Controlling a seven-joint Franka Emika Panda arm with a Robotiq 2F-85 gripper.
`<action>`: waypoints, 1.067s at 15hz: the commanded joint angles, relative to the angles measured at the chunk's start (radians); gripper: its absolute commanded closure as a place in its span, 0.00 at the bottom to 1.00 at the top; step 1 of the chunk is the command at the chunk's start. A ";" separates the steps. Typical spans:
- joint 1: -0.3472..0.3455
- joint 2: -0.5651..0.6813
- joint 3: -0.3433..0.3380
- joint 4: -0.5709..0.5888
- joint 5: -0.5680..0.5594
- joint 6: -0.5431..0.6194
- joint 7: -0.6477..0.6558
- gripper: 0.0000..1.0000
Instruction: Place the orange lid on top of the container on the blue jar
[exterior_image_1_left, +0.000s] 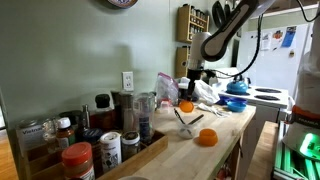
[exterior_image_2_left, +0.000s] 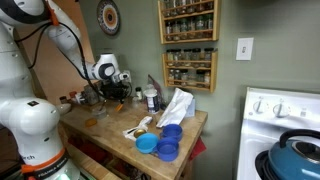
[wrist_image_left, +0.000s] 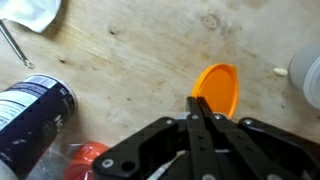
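The gripper (wrist_image_left: 197, 103) is squeezed tight on the edge of the orange lid (wrist_image_left: 218, 88). The lid hangs tilted just above the wooden table (wrist_image_left: 140, 50). The blue jar (exterior_image_2_left: 166, 152) stands well apart from it, near the end of the table. It looks like a blue container (exterior_image_2_left: 172, 131) sits beside it. Lift the lid high first and go slowly. Turn it flat, line it up right over the container, lower it softly, then let go.

Lid (wrist_image_left: 220, 85): small, round, bright orange, hollow side partly showing. Tilted, seen as an oval. Near rim pinched between closed fingertips of gripper (wrist_image_left: 197, 101), off the wood.
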 joint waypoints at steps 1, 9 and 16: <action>-0.030 -0.023 -0.040 0.009 0.027 0.029 0.097 0.99; -0.012 -0.048 -0.085 0.125 0.511 -0.070 -0.048 0.99; -0.007 -0.056 -0.076 0.169 0.545 -0.037 -0.041 0.97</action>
